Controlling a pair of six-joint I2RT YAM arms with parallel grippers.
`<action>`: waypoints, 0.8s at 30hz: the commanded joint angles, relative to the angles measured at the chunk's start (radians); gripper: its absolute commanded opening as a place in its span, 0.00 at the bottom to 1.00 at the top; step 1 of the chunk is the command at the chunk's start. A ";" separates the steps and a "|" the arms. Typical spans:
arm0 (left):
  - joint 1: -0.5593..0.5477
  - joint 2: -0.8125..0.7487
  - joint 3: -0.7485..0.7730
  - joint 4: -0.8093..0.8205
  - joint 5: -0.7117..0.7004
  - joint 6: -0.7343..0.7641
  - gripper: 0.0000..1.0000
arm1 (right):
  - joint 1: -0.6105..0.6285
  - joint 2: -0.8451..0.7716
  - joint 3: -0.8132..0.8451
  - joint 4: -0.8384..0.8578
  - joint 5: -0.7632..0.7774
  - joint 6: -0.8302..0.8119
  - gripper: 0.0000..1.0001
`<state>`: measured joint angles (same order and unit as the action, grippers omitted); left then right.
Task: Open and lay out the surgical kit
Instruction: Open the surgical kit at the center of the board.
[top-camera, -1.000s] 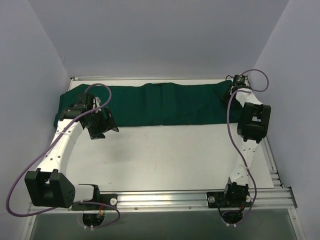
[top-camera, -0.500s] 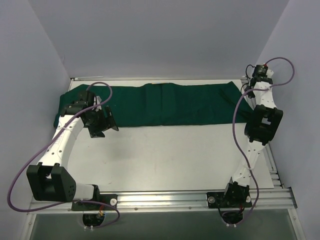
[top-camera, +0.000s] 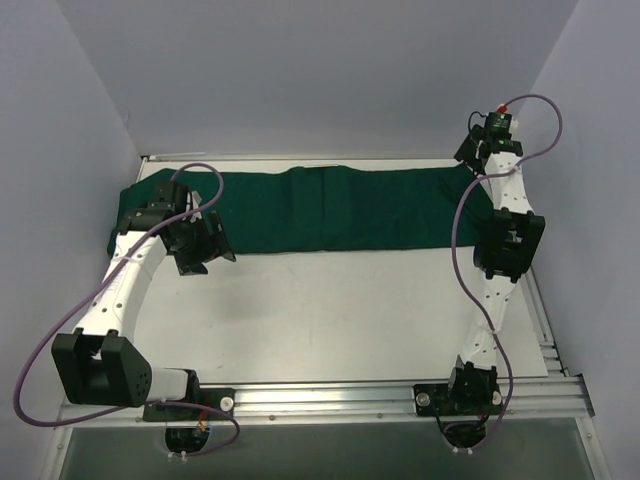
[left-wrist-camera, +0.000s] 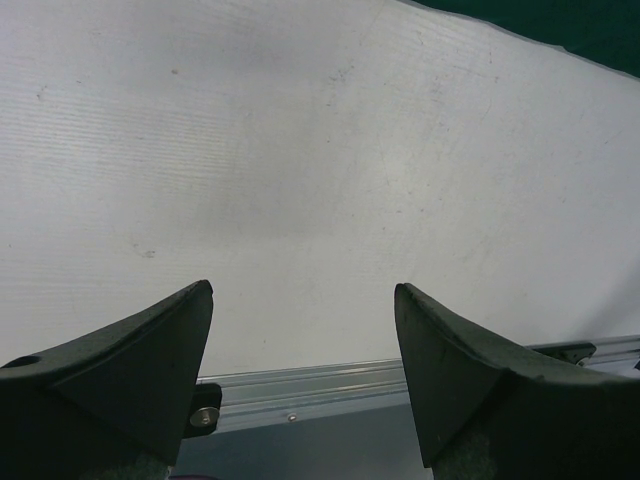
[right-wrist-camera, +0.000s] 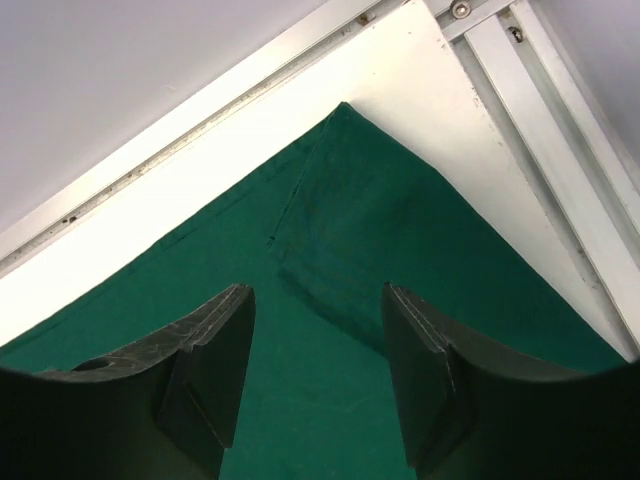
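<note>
Hiding part of drape (top-camera: 330, 210) — left arm (top-camera: 125, 285), seemingly.

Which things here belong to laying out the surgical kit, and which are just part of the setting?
Part of the job:
green cloth, spread along the far side
left gripper, open
right gripper, open above the cloth's corner

Just there:
table
purple cables
metal rail

White-shelled left arm (top-camera: 125, 285) and right arm (top-camera: 490, 300), black joint blocks (top-camera: 100, 368), looping purple cables (top-camera: 200, 167), black wedge-shaped tool fingers (left-wrist-camera: 130, 370).
</note>
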<state>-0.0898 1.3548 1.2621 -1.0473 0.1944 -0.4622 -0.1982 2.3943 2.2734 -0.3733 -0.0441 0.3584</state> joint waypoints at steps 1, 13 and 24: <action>0.005 0.010 0.013 0.030 0.004 0.016 0.82 | -0.014 0.008 -0.024 0.056 -0.031 -0.019 0.55; 0.005 0.044 0.022 0.049 0.013 0.037 0.82 | 0.048 0.002 -0.218 0.135 -0.160 -0.015 0.12; 0.007 0.092 0.052 0.044 0.022 0.042 0.82 | 0.017 0.032 -0.258 0.194 -0.194 0.007 0.10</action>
<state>-0.0887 1.4422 1.2633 -1.0275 0.2024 -0.4370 -0.1638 2.4180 1.9652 -0.1696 -0.2073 0.3676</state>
